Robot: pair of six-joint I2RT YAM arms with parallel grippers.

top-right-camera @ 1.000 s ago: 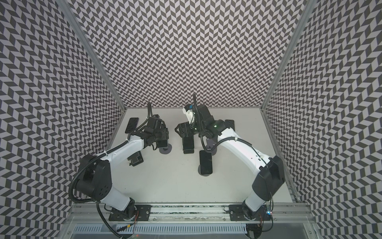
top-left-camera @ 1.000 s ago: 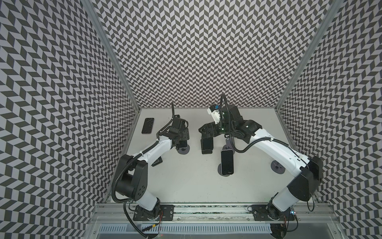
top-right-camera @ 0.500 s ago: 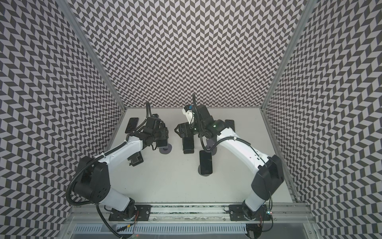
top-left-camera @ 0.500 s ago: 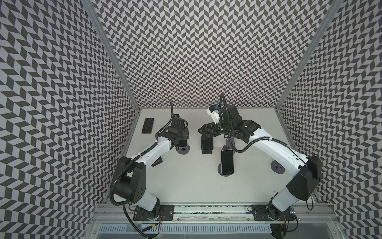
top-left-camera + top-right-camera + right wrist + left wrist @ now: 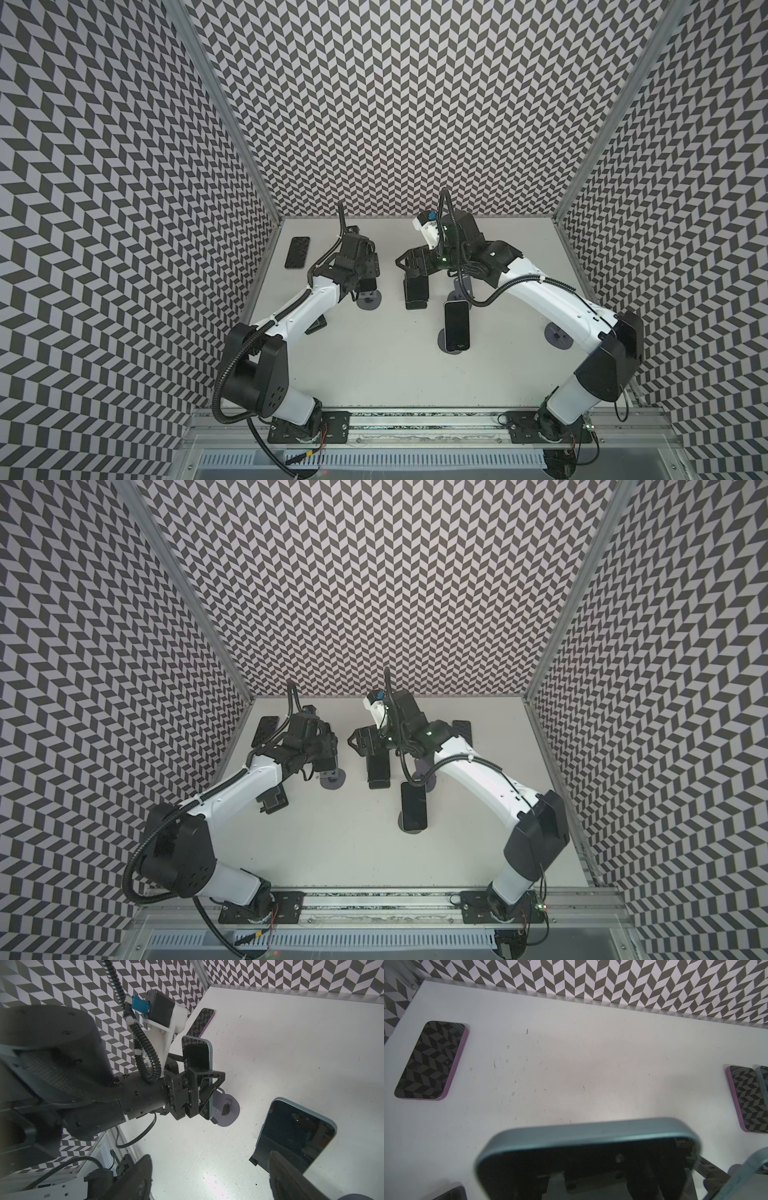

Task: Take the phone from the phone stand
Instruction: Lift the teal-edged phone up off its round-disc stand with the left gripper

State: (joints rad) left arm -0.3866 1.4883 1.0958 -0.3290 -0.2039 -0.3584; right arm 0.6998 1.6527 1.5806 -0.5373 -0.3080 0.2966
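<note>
My left gripper (image 5: 366, 272) is shut on a teal-edged phone (image 5: 204, 1059), gripping it across its width. The phone stands upright just over a grey round phone stand (image 5: 227, 1111); I cannot tell whether its lower end touches the cradle. In the left wrist view the phone's top edge (image 5: 587, 1132) fills the lower frame. My right gripper (image 5: 209, 1178) is open and empty, hovering high. One of its fingers (image 5: 286, 1176) is beside a second teal-edged phone (image 5: 295, 1136) that leans on a black stand (image 5: 417, 306).
A third phone (image 5: 457, 330) stands on a round-based stand at centre right. A purple phone (image 5: 297, 252) lies flat at the back left, another (image 5: 464, 731) at the back right. A grey disc (image 5: 559, 334) sits right; a black stand (image 5: 272, 800) lies under the left arm.
The left gripper with its phone has risen slightly. The right arm has hardly moved.
</note>
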